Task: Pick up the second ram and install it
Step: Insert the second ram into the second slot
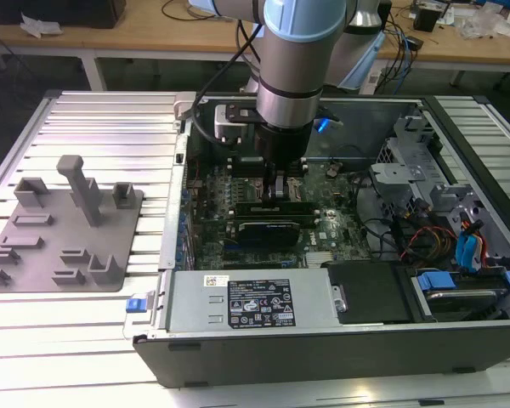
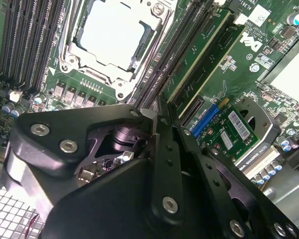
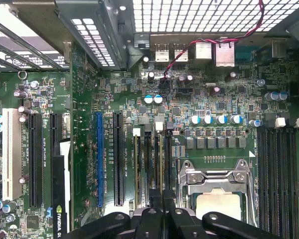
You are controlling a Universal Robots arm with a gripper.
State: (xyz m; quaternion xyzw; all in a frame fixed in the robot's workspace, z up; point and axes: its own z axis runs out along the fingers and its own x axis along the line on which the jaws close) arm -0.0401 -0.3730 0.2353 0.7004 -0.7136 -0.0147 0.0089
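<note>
While the exterior view showed the arm (image 1: 285, 76) reaching down into the open computer case (image 1: 340, 331), with a grey fixture tray (image 1: 64, 225) on the table at that view's left, both wrist views looked along the motherboard (image 3: 214, 99). The gripper (image 2: 157, 119) had its fingers (image 2: 164, 164) pressed together on the second ram (image 2: 157, 94), a thin strip standing edge-on in the memory slots beside the CPU socket (image 2: 112, 35)
</note>
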